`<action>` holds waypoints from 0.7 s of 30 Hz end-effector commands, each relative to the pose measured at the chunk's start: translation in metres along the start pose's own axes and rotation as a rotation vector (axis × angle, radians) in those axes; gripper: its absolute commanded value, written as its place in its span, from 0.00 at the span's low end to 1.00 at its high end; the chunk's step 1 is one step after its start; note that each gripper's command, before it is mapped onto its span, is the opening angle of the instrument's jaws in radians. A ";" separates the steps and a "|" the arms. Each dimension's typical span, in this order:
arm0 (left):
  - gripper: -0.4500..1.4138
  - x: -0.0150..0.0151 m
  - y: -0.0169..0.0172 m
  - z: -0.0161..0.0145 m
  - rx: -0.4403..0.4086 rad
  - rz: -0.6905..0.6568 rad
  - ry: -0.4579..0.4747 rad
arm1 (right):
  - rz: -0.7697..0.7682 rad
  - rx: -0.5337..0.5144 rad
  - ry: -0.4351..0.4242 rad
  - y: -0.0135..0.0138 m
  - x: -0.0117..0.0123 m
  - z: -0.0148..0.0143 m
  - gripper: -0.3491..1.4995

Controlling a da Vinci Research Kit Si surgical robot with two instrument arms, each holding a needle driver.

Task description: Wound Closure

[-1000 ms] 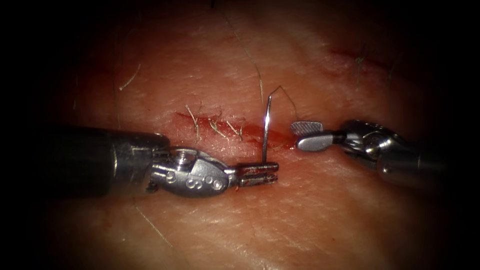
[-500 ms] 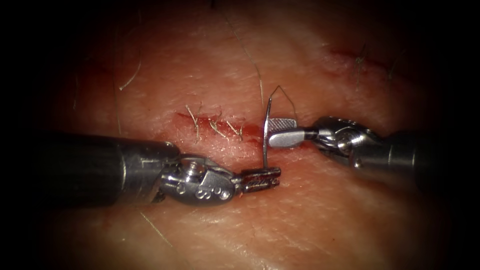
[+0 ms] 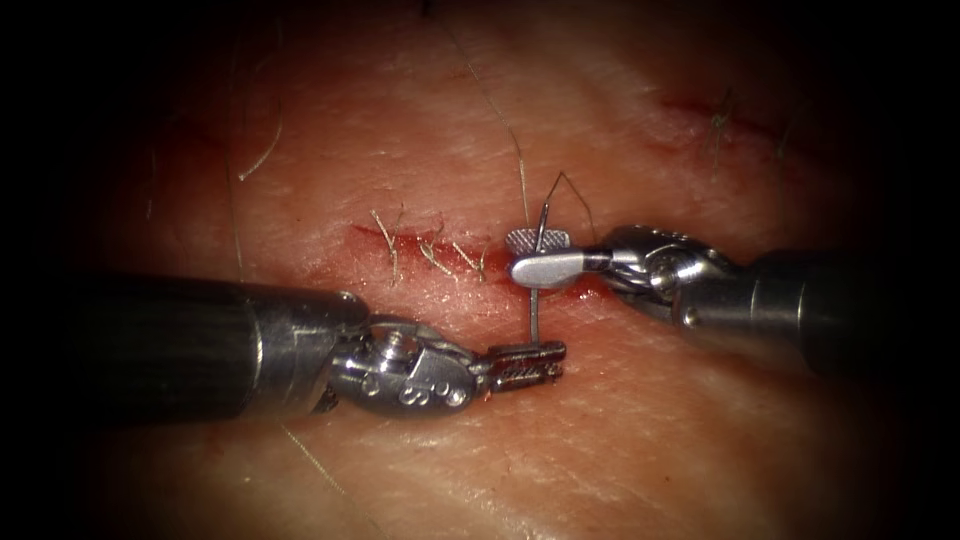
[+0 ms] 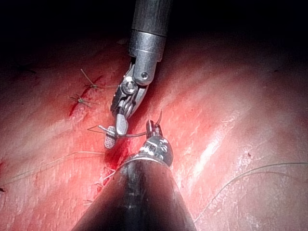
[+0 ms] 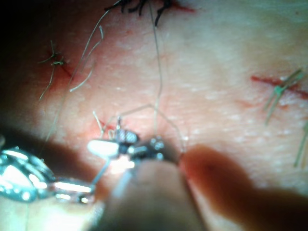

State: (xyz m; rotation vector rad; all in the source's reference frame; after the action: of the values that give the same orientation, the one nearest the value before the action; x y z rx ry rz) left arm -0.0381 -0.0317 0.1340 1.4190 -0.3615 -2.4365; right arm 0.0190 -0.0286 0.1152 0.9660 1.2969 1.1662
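Now the curved needle [image 3: 537, 285] stands nearly upright above the cut [image 3: 430, 255] (outside the tissue [image 3: 620, 440]): the left tool [image 3: 527, 362] clamps its lower end, while the right tool [image 3: 535, 255], jaws parted, straddles its upper shaft.

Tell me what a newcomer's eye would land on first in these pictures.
The thin curved steel needle stands upright at the right end of the red cut in the pale pork tissue. The left arm's silver end effector grips its lower end just below the cut, while the right arm's silver end effector straddles its upper part, jaws apart. Fine dark thread loops from the needle's top.
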 end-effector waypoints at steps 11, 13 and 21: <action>0.31 -0.0007 -0.0010 0.0003 -0.016 -0.144 0.014 | -0.232 0.029 -0.015 0.0007 -0.0011 -0.0026 0.00; 0.37 -0.0011 -0.0015 -0.0002 -0.060 -0.238 0.034 | -0.279 0.019 0.011 0.0006 -0.0005 -0.0043 0.00; 0.22 -0.0034 -0.0013 -0.0002 -0.208 -0.350 0.038 | -0.343 0.008 0.033 0.0006 0.0001 -0.0058 0.00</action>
State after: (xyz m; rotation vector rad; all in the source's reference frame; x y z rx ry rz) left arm -0.0357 -0.0285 0.1363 1.5305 0.1887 -2.6183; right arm 0.0125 -0.0285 0.1146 0.6828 1.4321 0.9059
